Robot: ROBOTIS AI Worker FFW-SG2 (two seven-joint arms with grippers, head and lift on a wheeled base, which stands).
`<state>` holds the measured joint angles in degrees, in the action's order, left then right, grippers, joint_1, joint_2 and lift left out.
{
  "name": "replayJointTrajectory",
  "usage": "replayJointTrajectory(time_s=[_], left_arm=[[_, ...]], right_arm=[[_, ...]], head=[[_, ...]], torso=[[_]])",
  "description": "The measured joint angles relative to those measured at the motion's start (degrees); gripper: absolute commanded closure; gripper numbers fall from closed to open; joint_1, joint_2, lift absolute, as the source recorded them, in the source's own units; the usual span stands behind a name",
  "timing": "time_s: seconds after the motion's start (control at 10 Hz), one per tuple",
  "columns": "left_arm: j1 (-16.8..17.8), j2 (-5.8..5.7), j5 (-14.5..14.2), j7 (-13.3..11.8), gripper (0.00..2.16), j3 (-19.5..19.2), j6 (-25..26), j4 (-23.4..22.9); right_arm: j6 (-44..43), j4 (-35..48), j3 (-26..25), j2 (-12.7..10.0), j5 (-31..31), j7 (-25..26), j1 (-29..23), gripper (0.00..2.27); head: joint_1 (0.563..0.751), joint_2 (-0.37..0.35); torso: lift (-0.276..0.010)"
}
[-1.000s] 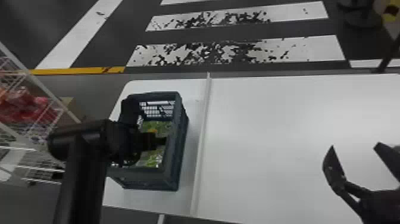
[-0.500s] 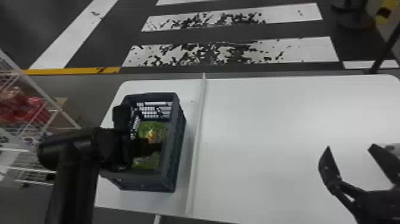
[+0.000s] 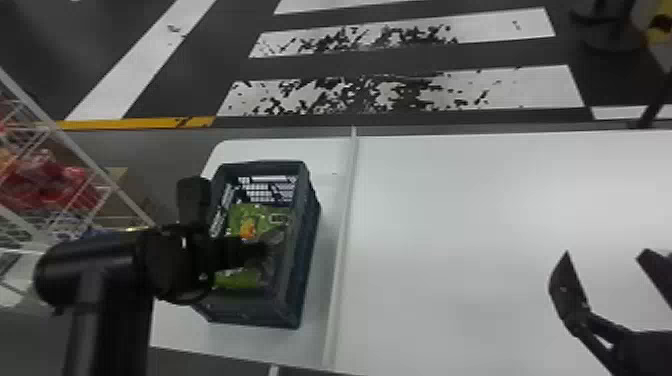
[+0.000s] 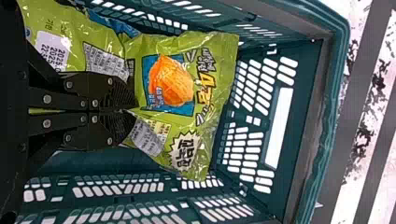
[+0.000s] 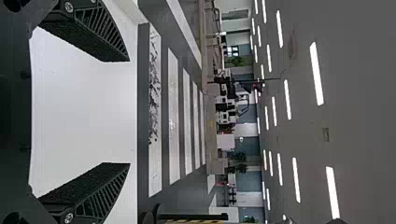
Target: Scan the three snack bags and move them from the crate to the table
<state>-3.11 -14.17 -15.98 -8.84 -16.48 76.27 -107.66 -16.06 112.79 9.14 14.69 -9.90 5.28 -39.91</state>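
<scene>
Inside the dark crate [image 3: 302, 260], my left gripper [image 3: 267, 250] is low among green snack bags [image 3: 240, 279]. In the left wrist view the left gripper [image 4: 131, 111] is shut, its tips pinching the gathered edge of a green snack bag [image 4: 212, 109] with an orange picture. Another green bag [image 4: 79, 35] lies beside it, partly behind the fingers, and a blue piece of packaging [image 4: 109, 22] peeks out by the crate wall. My right gripper [image 3: 605, 254] hangs open over the right part of the white table; in its wrist view the right gripper [image 5: 128, 112] has nothing between its fingers.
The crate stands at the left end of the white table [image 3: 450, 240], left of a raised pale strip [image 3: 344, 240]. A wire rack [image 3: 100, 170] with red packages [image 3: 50, 185] stands beyond the table's left side. The crate walls surround the left gripper.
The left forearm has shifted left and nearer the robot relative to the crate, its gripper staying inside. The bag with the orange picture has shifted slightly. The right gripper remains open.
</scene>
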Motion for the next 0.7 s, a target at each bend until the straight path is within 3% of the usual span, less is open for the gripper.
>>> replayJointTrajectory(time_s=[0.7], left_arm=[[-5.4, 0.77, -0.4, 1.7, 1.9, -1.0, 1.6, -12.1]], right_arm=[[-3.4, 0.7, -1.4, 0.0, -1.6, 0.0, -2.4, 0.09]], head=[[0.695, 0.226]], torso=[[-0.062]])
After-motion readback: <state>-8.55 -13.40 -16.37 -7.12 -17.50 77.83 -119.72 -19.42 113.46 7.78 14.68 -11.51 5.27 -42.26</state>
